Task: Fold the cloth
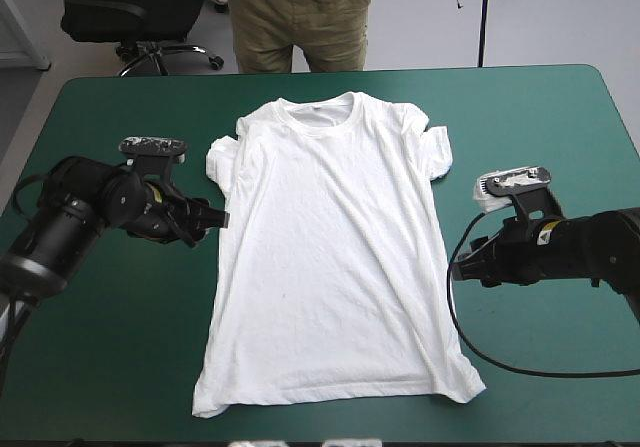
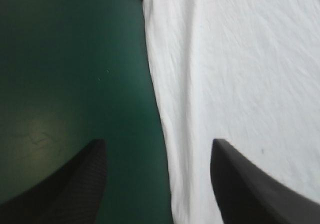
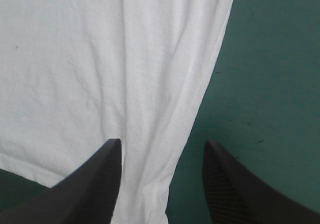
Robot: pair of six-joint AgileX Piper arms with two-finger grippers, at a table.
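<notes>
The white T-shirt (image 1: pixel 330 257) lies spread flat on the teal-green table, collar toward the far edge, hem toward the near edge, both sleeves sticking out at the sides. My left gripper (image 1: pixel 212 217) hovers open at the shirt's left side edge; in the left wrist view that edge of the T-shirt (image 2: pixel 235 73) runs between the two black fingers (image 2: pixel 75 179). My right gripper (image 1: pixel 460 267) stands open at the shirt's right side edge, and the right wrist view shows the T-shirt (image 3: pixel 100 63) edge passing between its fingers (image 3: pixel 95 179). Neither gripper holds cloth.
Bare teal-green cover (image 1: pixel 110 367) lies left and right of the shirt. A person stands just beyond the far edge, not over the table.
</notes>
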